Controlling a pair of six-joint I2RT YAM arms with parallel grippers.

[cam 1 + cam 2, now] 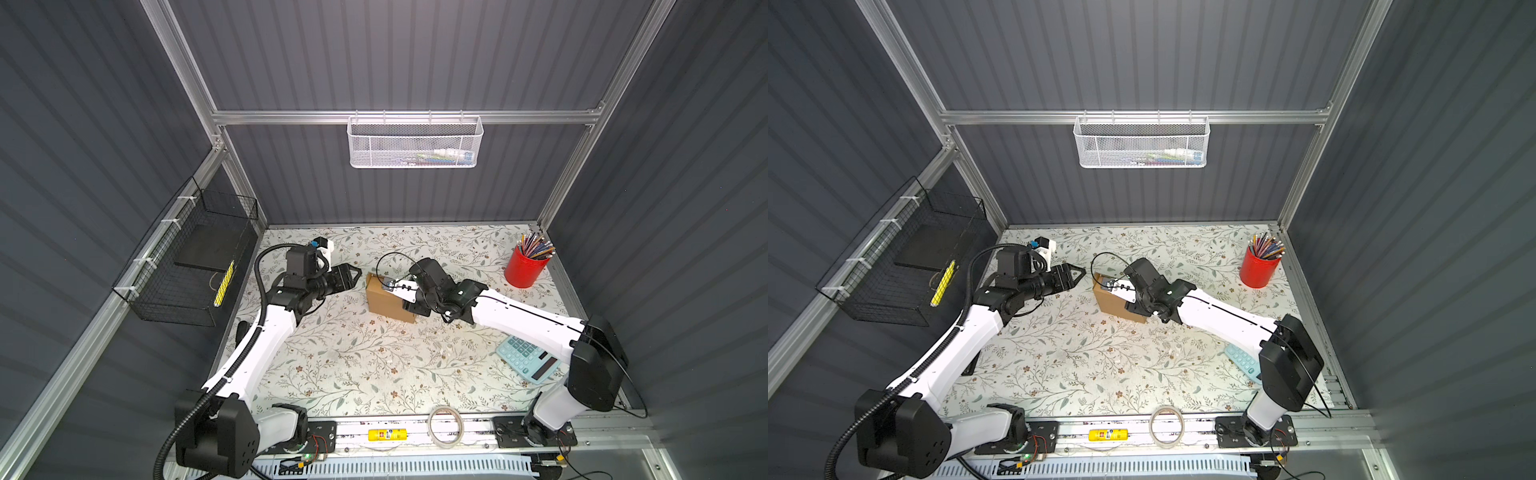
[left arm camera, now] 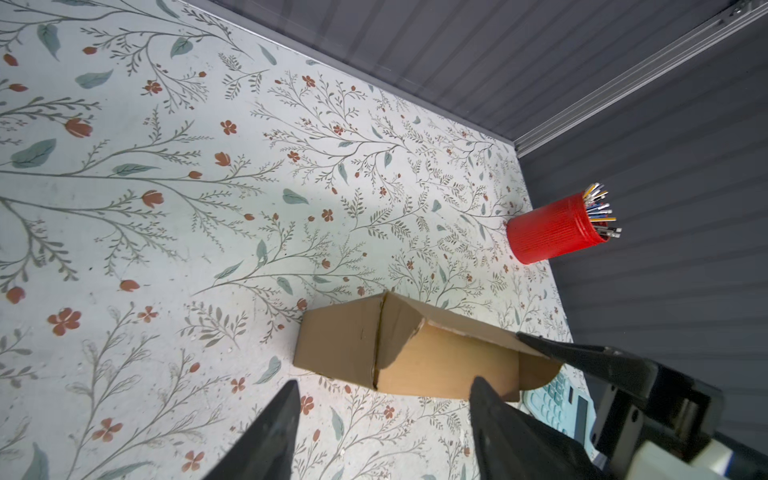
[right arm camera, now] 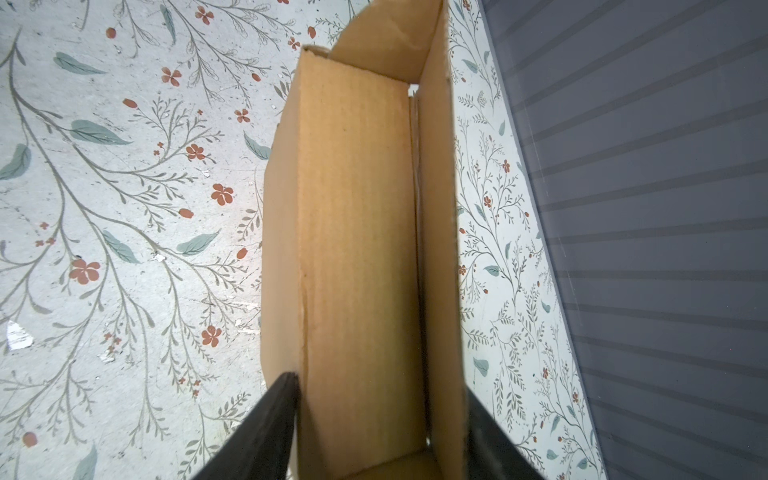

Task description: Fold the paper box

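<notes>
paper box [image 3: 357, 208] | clamped in R claw [image 3: 380, 399] | L claw [image 2: 384, 382] open, just beside

1. I saw the left arm [image 1: 266, 332] and the right arm [image 1: 528, 316] built alike, with glossy white link shells and chunky black joint housings.
2. A ribbed black conduit [image 1: 256, 276] followed the left arm, and a thin black cable [image 1: 394, 252] looped at the right wrist.
3. The left gripper [image 2: 384, 380] and the right gripper [image 3: 380, 380] had tapered matte-black fingers.
4. Each black base plate [image 1: 322, 432] carried bolts and red-and-black wiring.
</notes>
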